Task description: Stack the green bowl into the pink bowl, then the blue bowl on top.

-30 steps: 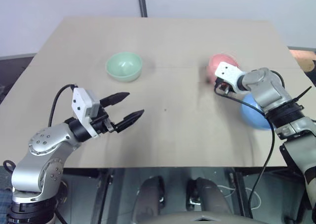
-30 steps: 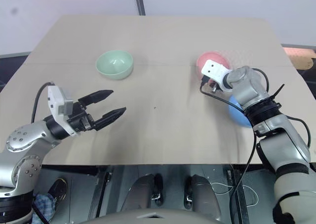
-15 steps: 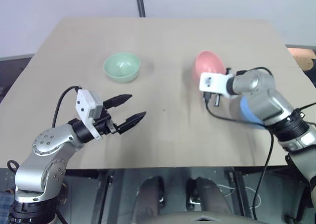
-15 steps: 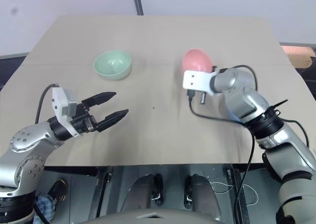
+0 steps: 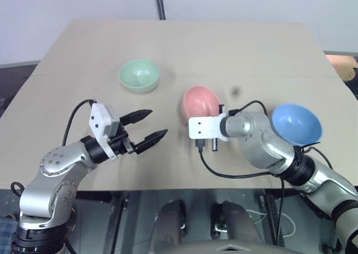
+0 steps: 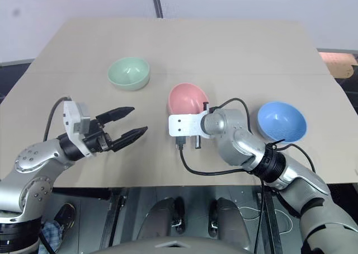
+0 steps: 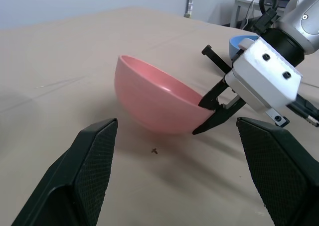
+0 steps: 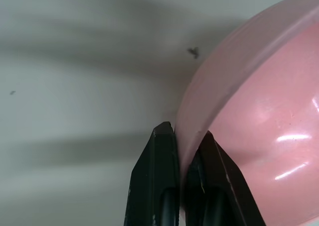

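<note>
3 plain, smooth plastic bowls sit over the tan table, and parts of the scene are hard to read: the right gripper's fingertips hide behind its white wrist block in the head views, a dark pole is cut off by the frame top at the table's far edge, and a small dark speck on the tabletop under the pink bowl is too small to identify. The right gripper is clamped on the rim of the pink bowl, 1 black finger outside the wall and the other inside, holding the bowl tilted with its underside just above the table near the middle. 1 second ago that bowl was far over on the right, just beyond the blue bowl, with the arm covering much of the blue one; now the blue bowl stands fully exposed, upright near the right edge, well apart from the pink. The green bowl rests upright at far left in the same place as before. The left gripper is level above the near-left table, its 2 textured black fingers spread wide and empty, unchanged, pointing towards the pink bowl.
</note>
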